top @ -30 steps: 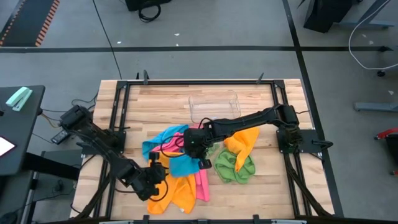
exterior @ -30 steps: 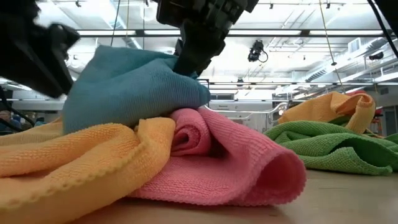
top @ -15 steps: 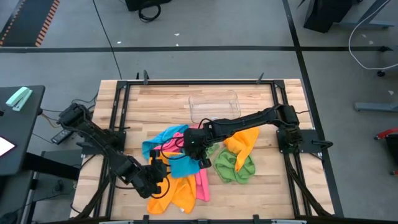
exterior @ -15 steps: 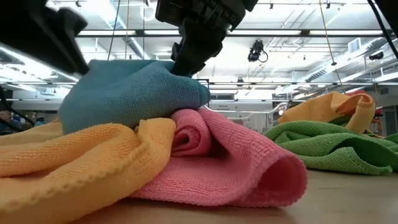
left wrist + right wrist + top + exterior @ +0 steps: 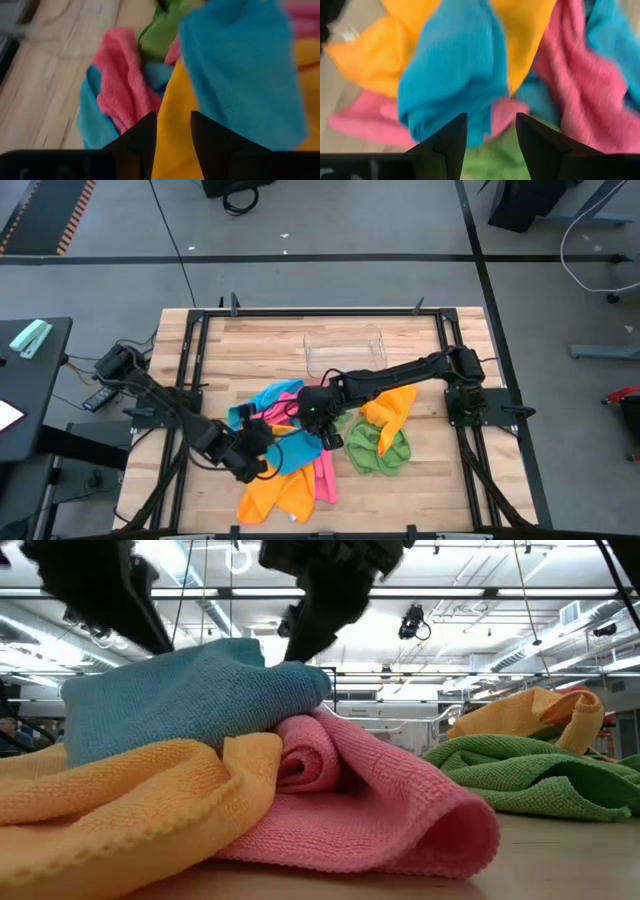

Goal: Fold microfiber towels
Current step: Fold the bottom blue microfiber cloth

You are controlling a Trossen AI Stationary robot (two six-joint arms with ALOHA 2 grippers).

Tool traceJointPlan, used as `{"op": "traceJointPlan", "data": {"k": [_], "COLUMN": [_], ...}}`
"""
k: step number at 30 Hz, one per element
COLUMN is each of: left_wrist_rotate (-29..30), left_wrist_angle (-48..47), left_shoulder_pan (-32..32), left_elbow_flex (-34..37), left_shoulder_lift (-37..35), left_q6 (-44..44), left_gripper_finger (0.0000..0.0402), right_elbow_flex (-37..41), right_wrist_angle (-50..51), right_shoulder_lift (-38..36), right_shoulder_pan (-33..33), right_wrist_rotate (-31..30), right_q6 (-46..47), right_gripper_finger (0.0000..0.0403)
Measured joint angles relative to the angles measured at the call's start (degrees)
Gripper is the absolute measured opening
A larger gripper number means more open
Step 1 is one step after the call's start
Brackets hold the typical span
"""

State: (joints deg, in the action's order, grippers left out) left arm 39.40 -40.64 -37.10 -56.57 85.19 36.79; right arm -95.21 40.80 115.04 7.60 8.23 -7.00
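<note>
While the towels lie heaped mid-bench, left hand (image 5: 262,448) hovers parted over the orange towel (image 5: 272,492); right hand (image 5: 327,430), fingers apart, holds nothing above the blue towel (image 5: 292,446). Sorting stage; next needs one towel spread flat.

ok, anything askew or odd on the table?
Yes: none of the microfiber towels are folded. They sit crumpled and overlapping mid-table, with an orange towel and green towel bunched apart to the right. The clear tray holds nothing.

Grey floor (image 5: 330,220), ceiling strip lights (image 5: 480,592) (bright)
</note>
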Motion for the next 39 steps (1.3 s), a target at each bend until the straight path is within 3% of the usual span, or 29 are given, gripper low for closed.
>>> {"op": "traceJointPlan", "data": {"k": [9,15,20,23,27,35,39], "left_wrist_rotate": [-2.17,-11.96,-20.44,-20.1,-14.28,-14.08,-14.09], "left_wrist_angle": [3.13,7.67,14.92,14.26,15.57,19.73,19.48], "left_shoulder_pan": [-0.59,2.27,2.96,4.36,7.43,12.17,12.65], "left_elbow_flex": [0.39,0.43,0.32,0.43,0.46,0.43,0.43], "left_shoulder_lift": [-1.58,-4.42,-1.78,1.04,3.75,6.24,6.4], "left_q6": [-5.84,-7.93,-13.5,-14.1,-17.89,-25.49,-25.55], "left_gripper_finger": [0.0131,0.0122,0.0125,0.012,0.011,0.0098,0.0091], "right_elbow_flex": [0.08,0.01,0.01,0.01,0.01,0.03,4.57], "right_wrist_angle": [3.46,2.47,1.65,1.6,0.97,0.46,-9.4], "right_shoulder_lift": [-3.72,-7.68,-7.89,-7.89,-7.89,-7.89,-8.04], "right_shoulder_pan": [1.28,3.01,5.11,6.14,7.6,11.07,12.76], "right_wrist_rotate": [-2.66,-6.4,-9.68,-9.94,-9.99,-10.58,-11.61], "right_q6": [1.43,1.64,2.18,2.68,3.82,5.75,5.53], "right_gripper_finger": [0.0177,0.0177,0.0177,0.0177,0.0177,0.0177,0.0177]}}
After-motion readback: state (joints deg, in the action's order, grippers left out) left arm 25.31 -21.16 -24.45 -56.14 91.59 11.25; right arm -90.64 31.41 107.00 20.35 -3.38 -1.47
